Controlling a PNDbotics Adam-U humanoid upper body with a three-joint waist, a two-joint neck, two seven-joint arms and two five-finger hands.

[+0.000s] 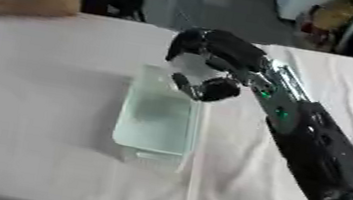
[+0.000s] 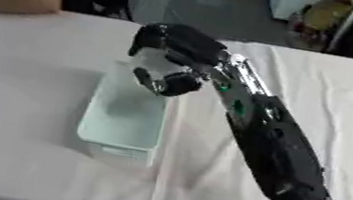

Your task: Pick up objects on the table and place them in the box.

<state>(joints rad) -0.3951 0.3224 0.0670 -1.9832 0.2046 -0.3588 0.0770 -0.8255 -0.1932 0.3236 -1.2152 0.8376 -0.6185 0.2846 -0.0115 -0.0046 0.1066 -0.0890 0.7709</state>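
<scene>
Fingers (image 1: 191, 41) of right hand (image 1: 223, 53) curled, nothing visibly held — poised above far end of pale box (image 1: 157, 119) on table (image 1: 38, 100).

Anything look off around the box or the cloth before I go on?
Nothing spilled or damaged. The box sits upright on the wrinkled cloth. The right hand hangs curled over its far end; I cannot tell whether it holds anything. No loose objects show on the table.

Right hand (image 1: 217, 60) hides part of the box's (image 1: 157, 119) far end.
</scene>
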